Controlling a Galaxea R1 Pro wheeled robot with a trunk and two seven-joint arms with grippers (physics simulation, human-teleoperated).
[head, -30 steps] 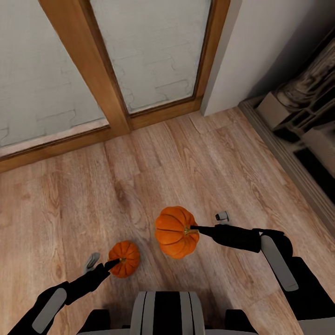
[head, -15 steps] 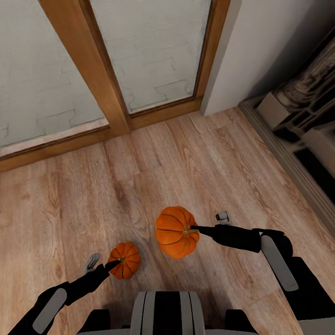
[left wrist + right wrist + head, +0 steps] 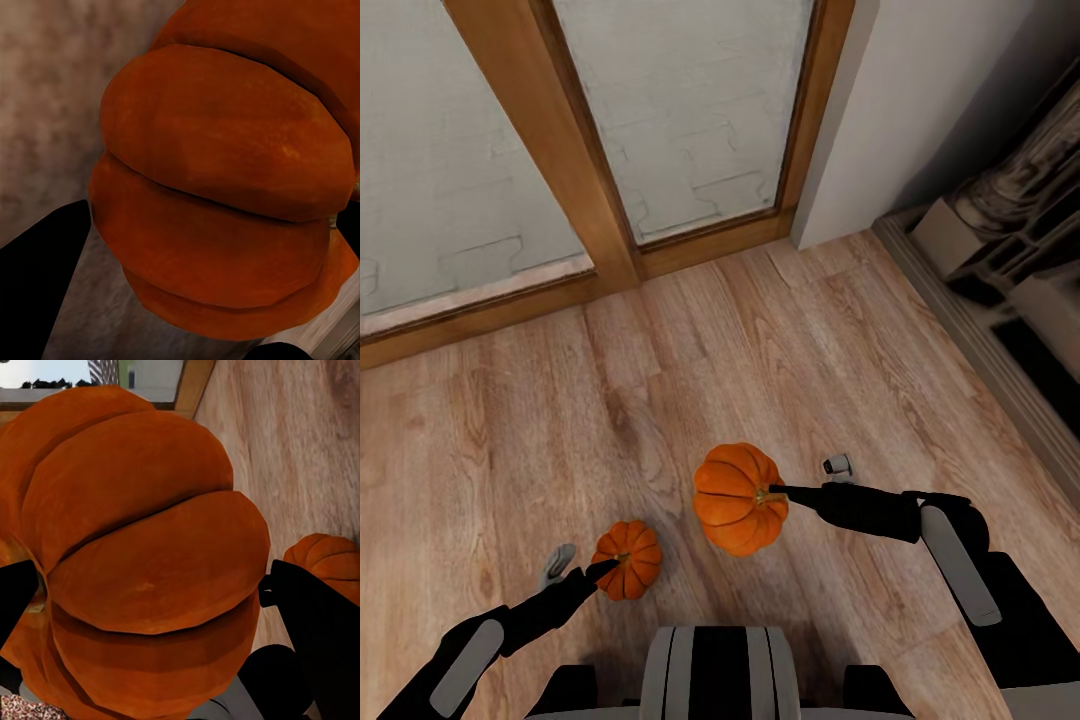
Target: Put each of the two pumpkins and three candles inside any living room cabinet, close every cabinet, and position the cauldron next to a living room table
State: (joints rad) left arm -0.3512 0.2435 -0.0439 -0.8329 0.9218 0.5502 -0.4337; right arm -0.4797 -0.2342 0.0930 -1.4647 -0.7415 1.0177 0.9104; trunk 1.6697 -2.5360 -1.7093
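Note:
Two bright-orange ribbed pumpkins are in view over the wood floor. My right gripper (image 3: 778,492) is shut on the nearer, larger-looking pumpkin (image 3: 735,500) and holds it above the floor. That pumpkin (image 3: 142,570) sits between the two dark fingers (image 3: 319,622) in the right wrist view. My left gripper (image 3: 605,568) is shut on the other pumpkin (image 3: 628,556), which hangs lower and close to the floor. In the left wrist view this pumpkin (image 3: 225,195) sits between the fingers (image 3: 37,277). The candles, cabinet and cauldron are out of view.
A glass door with a wooden frame (image 3: 590,170) stands ahead. A white wall corner (image 3: 860,130) is beside it. The carved fireplace (image 3: 1020,230) and its stone hearth edge (image 3: 970,340) run along the right. Wood floor (image 3: 690,350) lies open in front.
The pumpkin in my left gripper is at about the same height and looks about the same size as a second ago. Both arms and the right pumpkin stay as they were.

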